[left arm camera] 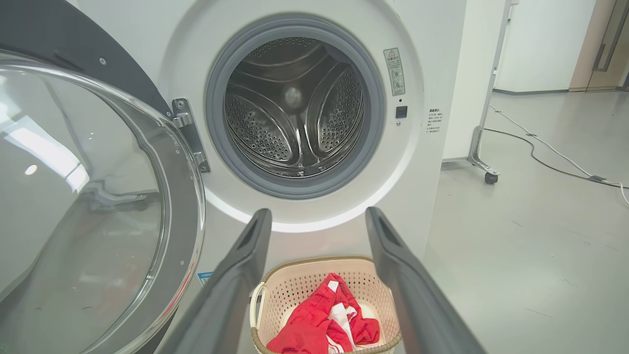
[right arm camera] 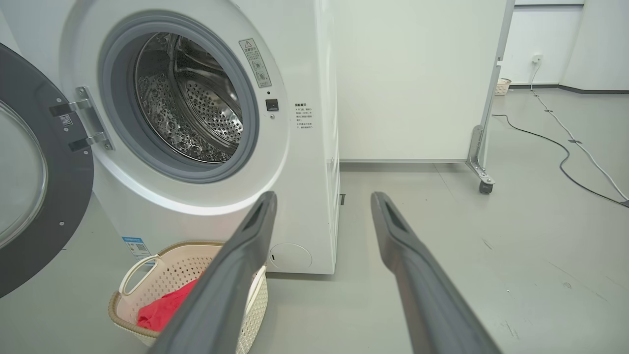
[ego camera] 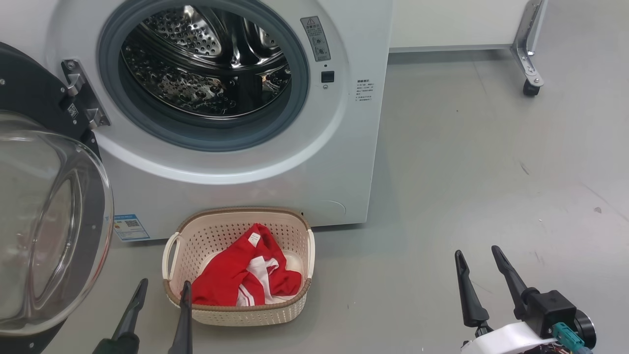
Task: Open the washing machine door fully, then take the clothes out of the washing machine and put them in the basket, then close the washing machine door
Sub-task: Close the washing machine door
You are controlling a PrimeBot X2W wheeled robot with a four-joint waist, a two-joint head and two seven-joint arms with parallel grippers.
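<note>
Left gripper [ego camera: 164,284]: lower left of the head view, two dark fingers spread wide with nothing between them. The inner fingertip overlaps the basket's near left corner in the picture, and I can't tell if it actually touches.
Right gripper [ego camera: 477,251]: lower right, fingers pointing up the frame, also wide apart and carrying nothing. It hangs over bare floor, well apart from the basket.
Basket [ego camera: 245,212]: bottom centre, cream with a brown rim, sitting on the floor just in front of the machine and below the opening.
Clothes [ego camera: 226,280]: red with white stripes, bunched up inside the basket, with the little white label [ego camera: 254,238] facing up near the top of the heap.
Washing machine door [ego camera: 24,93]: wide open at the left edge, hanging on its metal hinge [ego camera: 83,98], with the glass bowl bulging toward the camera.
Washing machine [ego camera: 344,147]: white front loader filling the upper middle.
Drum [ego camera: 206,64]: shiny perforated steel, and the left wrist view looks straight in to the back wall.
Seal [ego camera: 206,140]: grey rubber ring all around the opening.
Sticker [ego camera: 131,227]: small and blue, low on the machine's front, just left of the basket.
Floor [ego camera: 467,172]: plain grey with a few scuffs.
Stand [ego camera: 530,73]: metal leg on a caster, upper right.
Cable [right arm camera: 565,157]: trails across the floor at the right of the right wrist view.
</note>
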